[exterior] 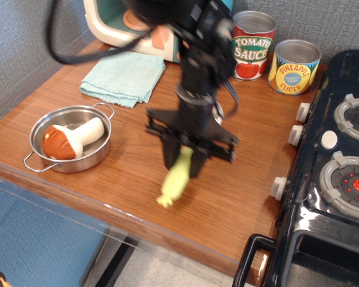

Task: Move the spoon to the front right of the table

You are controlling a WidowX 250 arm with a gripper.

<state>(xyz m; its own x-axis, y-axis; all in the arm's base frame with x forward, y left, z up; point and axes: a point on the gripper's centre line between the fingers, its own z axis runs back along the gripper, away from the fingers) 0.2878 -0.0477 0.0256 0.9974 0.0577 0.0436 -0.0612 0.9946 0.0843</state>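
Observation:
My gripper [183, 162] is shut on the spoon [175, 182] and holds it over the middle front of the brown wood-grain table [239, 197]. The spoon's pale yellow-green handle shows, hanging down and to the left with its knobbed end lowest. The silver bowl is partly hidden behind the gripper. Whether the handle tip touches the table I cannot tell. The black arm reaches down from the top of the view.
A steel pot [70, 139] with a toy mushroom [69, 139] stands at the front left. A teal cloth [123, 76] and a toy microwave [116, 24] are at the back left. Tomato sauce [251, 45] and pineapple [294, 66] cans stand at the back. A black toy stove [329, 173] borders the right.

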